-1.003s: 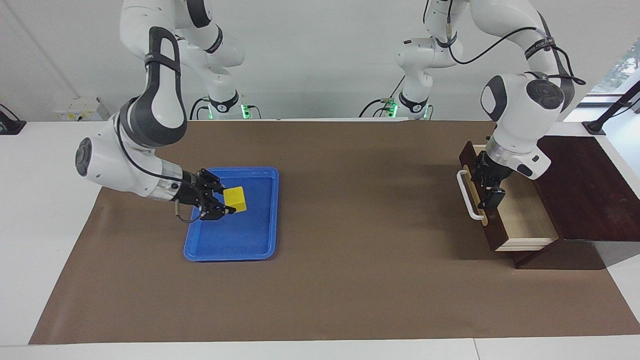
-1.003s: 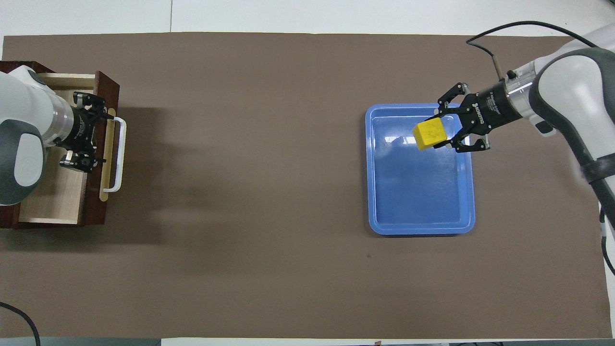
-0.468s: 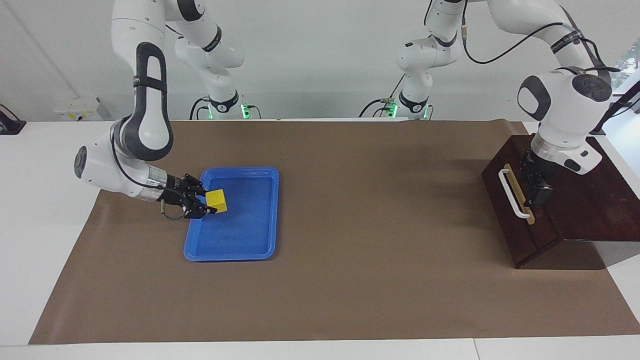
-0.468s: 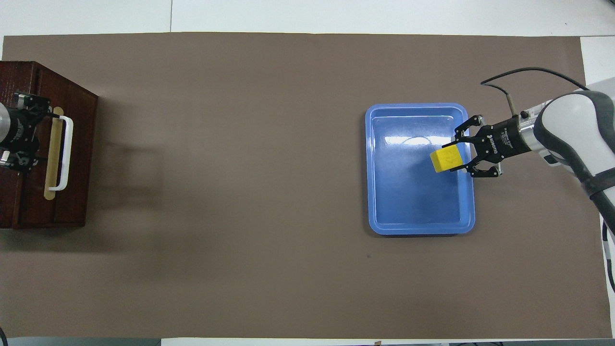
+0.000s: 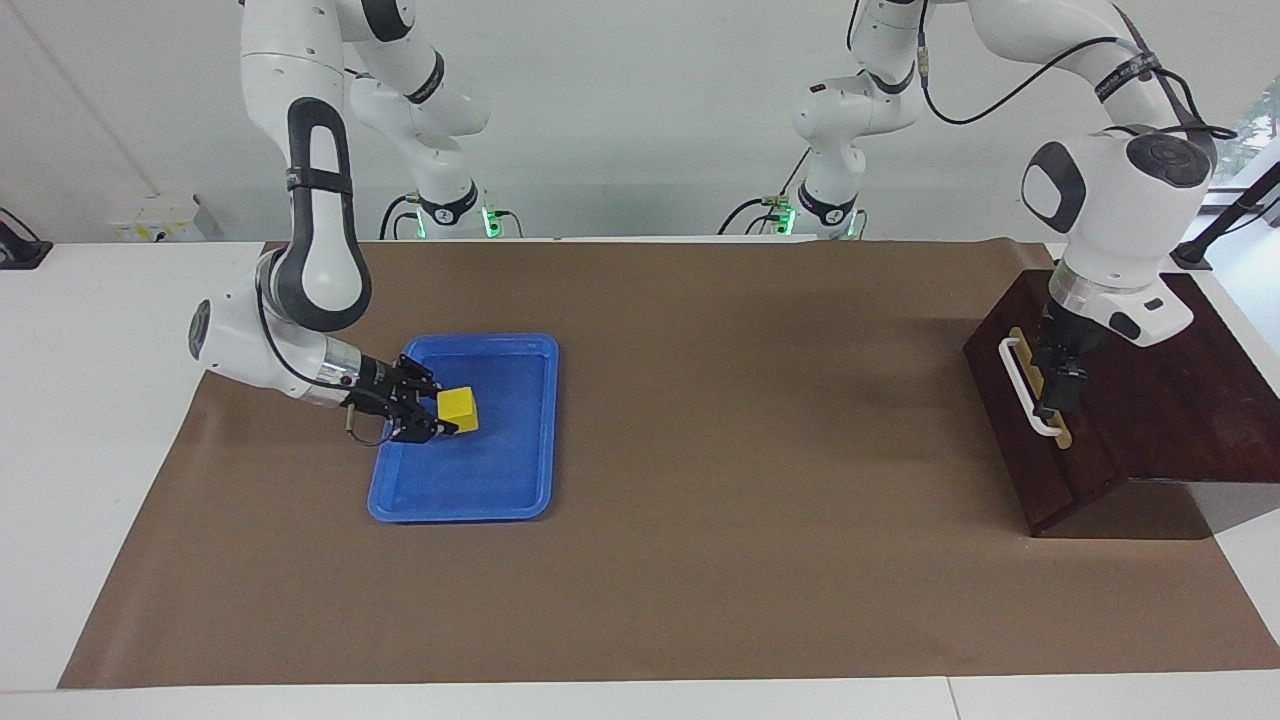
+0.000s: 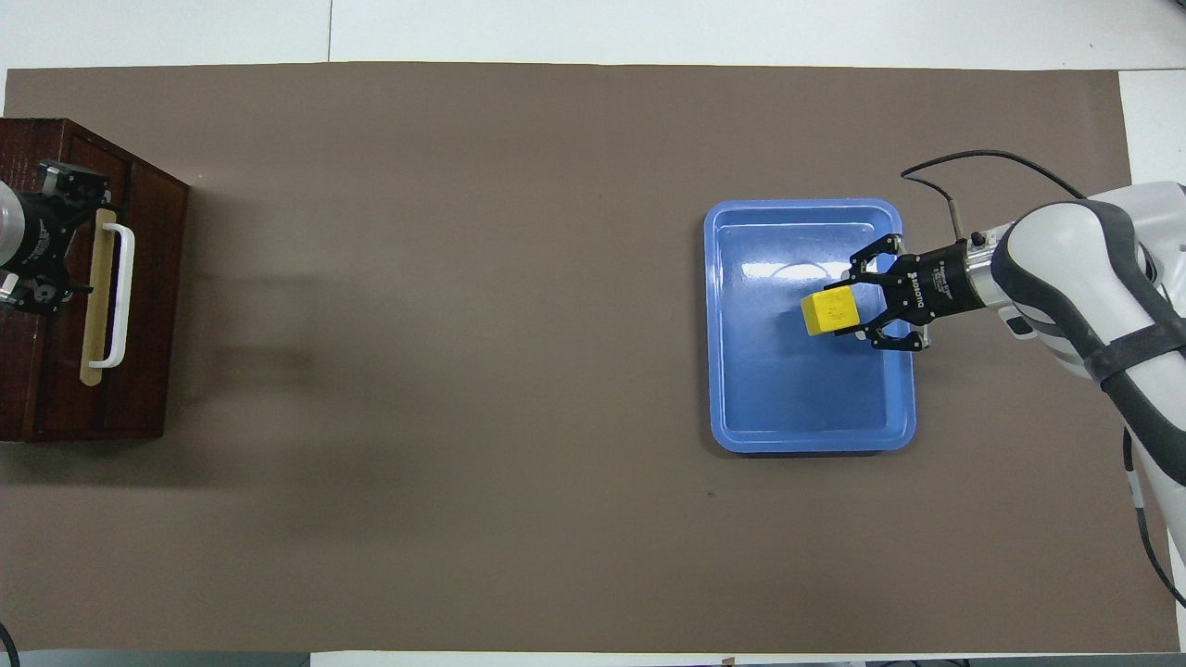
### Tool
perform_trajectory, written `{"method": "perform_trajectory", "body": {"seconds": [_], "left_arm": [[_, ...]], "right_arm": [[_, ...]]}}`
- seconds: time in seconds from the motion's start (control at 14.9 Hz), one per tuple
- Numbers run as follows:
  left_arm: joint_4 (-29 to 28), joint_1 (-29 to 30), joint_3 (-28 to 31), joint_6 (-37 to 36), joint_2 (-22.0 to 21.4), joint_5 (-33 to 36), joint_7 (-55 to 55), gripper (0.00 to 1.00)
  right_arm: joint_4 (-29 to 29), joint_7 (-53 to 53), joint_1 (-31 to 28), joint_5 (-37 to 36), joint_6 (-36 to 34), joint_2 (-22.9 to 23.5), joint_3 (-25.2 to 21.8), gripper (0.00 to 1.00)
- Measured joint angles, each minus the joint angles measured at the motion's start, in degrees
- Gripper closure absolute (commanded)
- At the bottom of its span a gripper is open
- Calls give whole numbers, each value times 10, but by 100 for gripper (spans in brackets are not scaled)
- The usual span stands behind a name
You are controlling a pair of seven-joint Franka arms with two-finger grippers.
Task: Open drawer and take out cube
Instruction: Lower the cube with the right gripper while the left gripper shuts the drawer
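Observation:
The yellow cube (image 5: 459, 407) (image 6: 831, 310) hangs low over the blue tray (image 5: 460, 515) (image 6: 806, 443), toward the tray's right-arm edge. My right gripper (image 5: 446, 412) (image 6: 849, 308) is shut on the cube and reaches in slanting steeply down from that side. The dark brown drawer (image 5: 1010, 430) (image 6: 139, 306) is pushed in, its front flush with the cabinet. Its white bar handle (image 5: 1020, 385) (image 6: 119, 296) shows on the tan strip. My left gripper (image 5: 1058, 388) (image 6: 57, 236) hangs open over the drawer's front top edge, just beside the handle, with nothing in it.
The dark wooden cabinet (image 5: 1180, 400) that houses the drawer stands at the left arm's end of the table. A brown mat (image 5: 750, 500) covers the table between the cabinet and the tray. A cable (image 6: 954, 199) loops off the right wrist.
The drawer stood pulled out a second ago and is now pushed in, the left gripper moving with its front. The right gripper carried the cube lower over the tray.

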Motion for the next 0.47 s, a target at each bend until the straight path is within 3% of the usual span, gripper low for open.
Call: {"method": "perform_trajectory", "body": {"seconds": [0.27, 0.47], "left_arm": [[71, -75, -8, -101, -15, 0, 24, 0], [84, -123, -11, -158, -40, 0, 164, 0]], "right_arm": [[-31, 0, 14, 18, 32, 0, 0, 100], [-42, 0, 14, 23, 38, 0, 0, 100]]}}
